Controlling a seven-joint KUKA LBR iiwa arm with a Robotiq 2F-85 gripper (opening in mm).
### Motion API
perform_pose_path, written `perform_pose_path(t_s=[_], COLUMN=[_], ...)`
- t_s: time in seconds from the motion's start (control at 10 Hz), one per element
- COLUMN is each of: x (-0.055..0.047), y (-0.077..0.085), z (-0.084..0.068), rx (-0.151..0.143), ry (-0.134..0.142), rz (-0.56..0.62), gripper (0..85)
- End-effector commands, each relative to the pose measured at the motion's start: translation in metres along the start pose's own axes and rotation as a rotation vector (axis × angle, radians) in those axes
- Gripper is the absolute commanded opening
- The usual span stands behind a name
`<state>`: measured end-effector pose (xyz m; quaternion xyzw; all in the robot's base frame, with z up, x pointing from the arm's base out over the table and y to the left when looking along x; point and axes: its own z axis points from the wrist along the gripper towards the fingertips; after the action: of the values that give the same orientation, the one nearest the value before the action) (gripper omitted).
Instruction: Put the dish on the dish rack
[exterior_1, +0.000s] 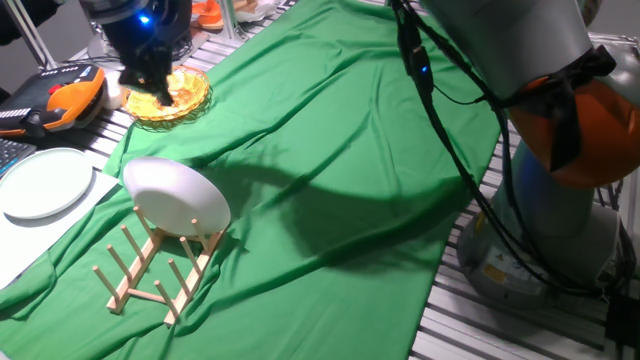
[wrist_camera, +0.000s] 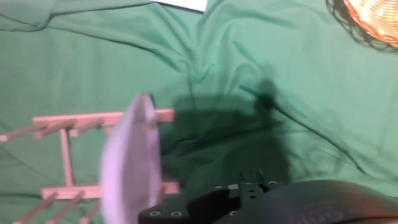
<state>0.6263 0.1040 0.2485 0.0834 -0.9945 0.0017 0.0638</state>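
The dish (exterior_1: 176, 196), a plain white round plate, stands tilted between the pegs at the far end of the dish rack (exterior_1: 150, 272), a small light-wood folding rack on the green cloth. In the hand view the dish (wrist_camera: 130, 168) shows almost edge-on across the dish rack (wrist_camera: 65, 118). My gripper (exterior_1: 150, 88) hangs well away at the back left, above an orange-yellow woven basket. Its dark fingers look spread, with nothing between them. Only the hand's dark body (wrist_camera: 261, 202) shows at the bottom of the hand view.
The orange-yellow woven basket (exterior_1: 170, 95) sits at the back left. A paler flat plate (exterior_1: 45, 182) lies on white paper at the left. An orange and black device (exterior_1: 60, 100) is beside it. The arm's base (exterior_1: 540, 230) stands at the right.
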Motion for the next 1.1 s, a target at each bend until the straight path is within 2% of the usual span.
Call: perform_pose_path(t_s=[0.0, 0.4, 0.5, 0.7, 1.0], x=[0.005, 0.012, 0.014, 0.015, 0.013], y=[-0.014, -0.021, -0.023, -0.023, -0.019], z=[0.003, 0.010, 0.012, 0.014, 0.017], rx=[-0.003, -0.021, -0.019, -0.014, -0.026], ry=[-0.002, 0.004, -0.006, -0.010, -0.011], rz=[-0.005, -0.011, -0.011, -0.023, -0.047], gripper=[0.0, 0.0, 0.0, 0.0, 0.0])
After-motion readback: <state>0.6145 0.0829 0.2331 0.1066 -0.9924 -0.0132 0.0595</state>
